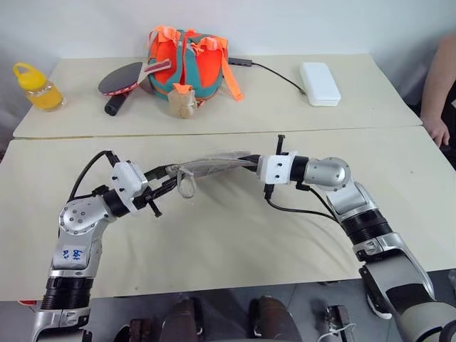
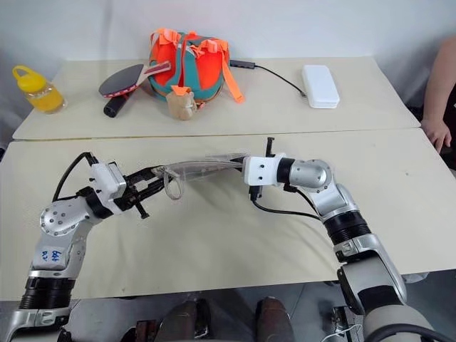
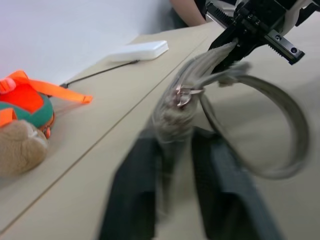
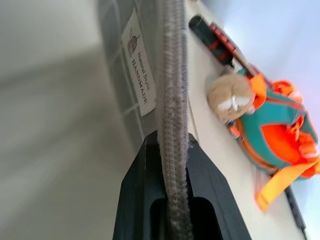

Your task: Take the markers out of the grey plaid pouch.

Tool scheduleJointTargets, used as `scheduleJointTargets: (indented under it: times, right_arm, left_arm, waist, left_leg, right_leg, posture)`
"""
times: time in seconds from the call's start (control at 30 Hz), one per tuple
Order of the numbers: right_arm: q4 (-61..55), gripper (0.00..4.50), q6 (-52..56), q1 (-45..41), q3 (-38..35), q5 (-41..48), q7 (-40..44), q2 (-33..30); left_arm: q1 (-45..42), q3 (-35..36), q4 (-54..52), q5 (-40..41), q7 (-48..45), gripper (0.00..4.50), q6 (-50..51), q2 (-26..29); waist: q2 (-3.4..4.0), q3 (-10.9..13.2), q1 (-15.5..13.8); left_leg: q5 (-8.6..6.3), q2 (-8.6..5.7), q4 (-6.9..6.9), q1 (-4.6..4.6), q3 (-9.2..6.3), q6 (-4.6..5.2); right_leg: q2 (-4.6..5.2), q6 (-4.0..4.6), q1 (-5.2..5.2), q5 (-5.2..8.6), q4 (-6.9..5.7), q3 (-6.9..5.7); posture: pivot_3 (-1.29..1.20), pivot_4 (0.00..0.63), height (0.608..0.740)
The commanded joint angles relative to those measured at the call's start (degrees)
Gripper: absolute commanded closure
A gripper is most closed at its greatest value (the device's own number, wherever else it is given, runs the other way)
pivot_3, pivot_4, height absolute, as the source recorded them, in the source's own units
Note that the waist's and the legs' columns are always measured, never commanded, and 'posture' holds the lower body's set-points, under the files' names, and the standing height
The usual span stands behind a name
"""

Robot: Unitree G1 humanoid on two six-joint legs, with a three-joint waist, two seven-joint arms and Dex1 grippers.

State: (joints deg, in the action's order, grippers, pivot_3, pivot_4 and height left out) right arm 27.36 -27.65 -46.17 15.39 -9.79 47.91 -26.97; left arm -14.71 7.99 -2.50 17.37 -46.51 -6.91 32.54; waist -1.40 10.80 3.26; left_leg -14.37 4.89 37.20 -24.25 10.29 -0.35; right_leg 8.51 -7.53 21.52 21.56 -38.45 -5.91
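Two cream-topped tables (image 1: 214,235) stood pushed together — a narrow seam (image 1: 214,134) ran between the near top and the far one. Behind them rose a plain white wall (image 1: 299,25), evenly lit. Grey floor (image 1: 299,306) showed below the near edge — dim beside the bright tabletops.

Bright even light, soft shadows on table (image 1: 214,242); left wrist view foreground motion-blurred.

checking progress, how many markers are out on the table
0 lie out on the table. The grey plaid pouch hangs between the left gripper and right gripper; any markers may be hidden inside it.
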Motion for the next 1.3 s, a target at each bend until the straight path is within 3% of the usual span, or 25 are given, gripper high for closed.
scheduleJointTargets:
  times: [0.03,0.53,0.63,0.77,1.03,1.13,1.27,1.3]
  right_arm:
    - [-1.1,4.50,-1.5,-1.2,-1.7,1.1,-0.6,-1.2]
    - [-4.4,4.50,0.2,0.8,-1.5,2.7,0.8,-1.7]
    - [-4.7,4.50,0.2,1.1,-1.3,2.6,0.7,-1.7]
    - [-4.3,4.50,0.0,1.1,-1.4,2.5,0.6,-1.9]
    - [-3.5,4.50,1.0,1.2,-1.8,4.0,1.3,-1.5]
    - [-2.0,3.73,-0.1,-0.6,-3.2,3.9,-1.2,-1.1]
    - [-4.8,2.38,5.5,0.5,-6.3,10.2,3.2,-3.3]
    - [-8.3,2.38,11.6,2.2,-8.0,16.1,6.4,-3.8]
  left_arm:
    - [1.0,2.0,-1.3,-1.5,1.4,2.45,-2.5,1.2]
    - [0.8,0.3,-0.5,-1.7,2.4,2.45,-3.4,-0.3]
    - [1.1,-0.1,-0.5,-1.6,1.9,3.04,-3.2,-0.2]
    - [1.6,0.1,-0.7,-1.3,1.6,4.38,-3.1,-0.1]
    - [0.5,-0.1,0.7,-3.4,2.7,4.46,-5.4,-0.5]
    - [0.4,-1.5,0.3,-5.0,3.5,4.50,-6.0,-1.2]
    - [1.2,-4.8,-1.8,-10.0,8.5,4.50,-5.8,-4.7]
    - [1.6,-5.9,-2.2,-11.2,9.5,4.50,-5.9,-5.8]
  waist:
    - [0.00,0.0,0.0]
    - [0.00,0.0,0.1]
    - [0.00,0.0,0.0]
    - [0.00,0.0,0.0]
    - [0.00,0.0,0.0]
    - [0.00,0.0,0.0]
    - [0.00,0.0,-0.2]
    - [0.00,0.0,-0.2]
  left_leg:
    - [0.00,0.00,0.00,0.00,0.00,0.00]
    - [0.00,0.00,0.00,0.01,0.00,0.00]
    - [0.00,0.00,0.00,0.00,0.00,0.00]
    - [0.00,0.00,0.00,0.00,0.00,0.00]
    - [0.00,0.00,0.00,0.00,0.00,0.00]
    - [0.00,0.00,0.00,0.01,0.00,0.00]
    - [0.00,-0.01,0.01,0.00,0.00,0.01]
    - [-0.01,-0.01,0.01,0.00,-0.01,0.01]
  right_leg:
    - [0.00,0.00,0.00,0.00,0.00,0.00]
    - [0.00,0.00,0.00,0.00,0.02,0.00]
    - [0.00,0.00,0.00,0.00,0.03,-0.01]
    - [0.00,0.00,0.00,0.00,0.03,0.00]
    - [0.00,0.00,0.00,0.00,0.03,0.00]
    - [0.00,0.00,0.00,0.00,0.04,-0.01]
    - [0.01,0.00,-0.02,0.00,0.02,0.00]
    - [0.01,0.00,-0.04,0.00,0.02,-0.01]
  posture:
    - [0.00,0.150,0.740]
    - [0.00,0.150,0.740]
    - [0.00,0.150,0.740]
    - [0.00,0.150,0.740]
    - [0.00,0.150,0.740]
    - [0.00,0.150,0.740]
    - [0.00,0.150,0.740]
    - [0.00,0.150,0.740]
